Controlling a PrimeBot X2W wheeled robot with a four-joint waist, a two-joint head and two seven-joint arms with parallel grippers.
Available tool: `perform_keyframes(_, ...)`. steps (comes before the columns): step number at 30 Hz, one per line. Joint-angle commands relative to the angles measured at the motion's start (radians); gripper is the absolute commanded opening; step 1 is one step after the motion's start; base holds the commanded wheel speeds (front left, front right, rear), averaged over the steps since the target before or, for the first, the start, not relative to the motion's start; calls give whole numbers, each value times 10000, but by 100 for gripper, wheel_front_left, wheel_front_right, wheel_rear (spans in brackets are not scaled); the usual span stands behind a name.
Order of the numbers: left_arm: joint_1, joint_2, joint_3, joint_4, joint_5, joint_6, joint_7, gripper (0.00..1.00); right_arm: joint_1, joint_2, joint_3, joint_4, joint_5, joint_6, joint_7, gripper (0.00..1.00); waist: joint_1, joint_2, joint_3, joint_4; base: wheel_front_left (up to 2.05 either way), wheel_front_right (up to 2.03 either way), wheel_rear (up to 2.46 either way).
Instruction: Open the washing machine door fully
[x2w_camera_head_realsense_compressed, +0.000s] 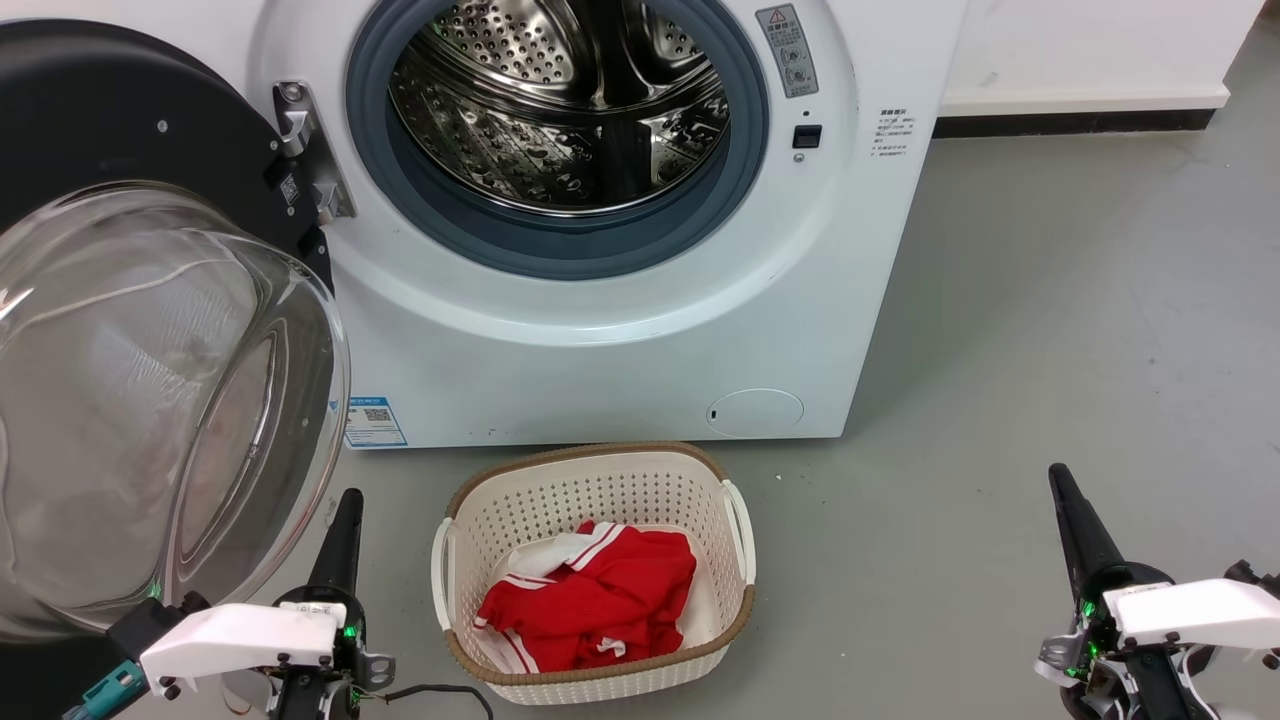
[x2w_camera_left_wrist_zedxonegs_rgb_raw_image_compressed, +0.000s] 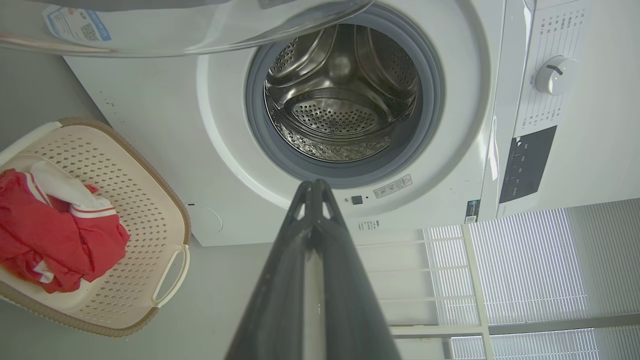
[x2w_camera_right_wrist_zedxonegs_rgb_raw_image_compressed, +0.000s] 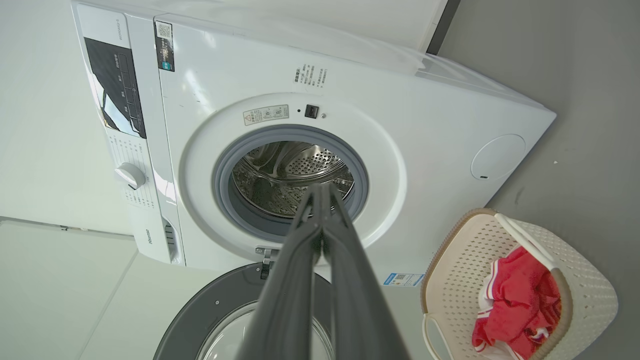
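Large round washing machine door (x2w_camera_head_realsense_compressed: 150, 330), glossy black rim with a clear bulging glass bowl, stands swung wide open at the left of the head view. It hangs from a metal hinge (x2w_camera_head_realsense_compressed: 300, 150) on the left edge of the opening of the white boxy front-loading washing machine (x2w_camera_head_realsense_compressed: 600, 350). Door is round, so no long axis to note. Its inner face is turned outward, the bowl bulging away from the machine front toward the robot and a little to the right. Left gripper (x2w_camera_head_realsense_compressed: 349, 500) sits low, just beside the lower right edge of the glass bowl, its fingers pointing up toward the machine. No contact with the glass can be made out, and in the left wrist view the bowl's edge runs along the top, apart from the fingertips. Left fingers pressed together, nothing between them. Right gripper (x2w_camera_head_realsense_compressed: 1058, 477) is well apart from the door, over bare grey floor (x2w_camera_head_realsense_compressed: 1050, 300) at the lower right. Its fingers are also closed tip to tip and empty. In the right wrist view they point at the open perforated steel drum (x2w_camera_head_realsense_compressed: 560, 110), ringed by a grey rubber gasket (x2w_camera_head_realsense_compressed: 560, 245), with the door's rim showing below the hinge. A cream perforated plastic basket with a brown rim (x2w_camera_head_realsense_compressed: 590, 455) sits on the floor before the machine, between the two grippers, holding a crumpled red and white garment (x2w_camera_head_realsense_compressed: 590, 600).
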Motion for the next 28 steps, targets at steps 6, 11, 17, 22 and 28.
perform_keyframes(6, -182, -3, 60, 33, -675, -92, 176, 0, -222, -29, -82, 26, 698, -2, 163, 0, 0, 0, -17, 6, 0, 0, 0)
perform_keyframes(11, -221, -8, 90, 57, -1074, -129, 282, 0, -265, -21, -122, 56, 1094, -2, 253, 0, 0, 0, -30, 10, 0, 0, 0)
perform_keyframes(17, -253, -12, 125, 87, -1521, -143, 391, 0, -303, -10, -172, 92, 1529, -3, 355, 0, 0, 0, -44, 15, 0, 0, 0)
perform_keyframes(22, -284, -16, 153, 101, -1878, -180, 476, 0, -305, -2, -215, 109, 1904, -3, 444, 0, 0, 0, -57, 19, 0, 0, 0)
perform_keyframes(28, -276, -19, 178, 128, -2234, -193, 565, 0, -326, 7, -254, 137, 2237, -3, 533, 0, 0, 0, -69, 23, 0, 0, 0)
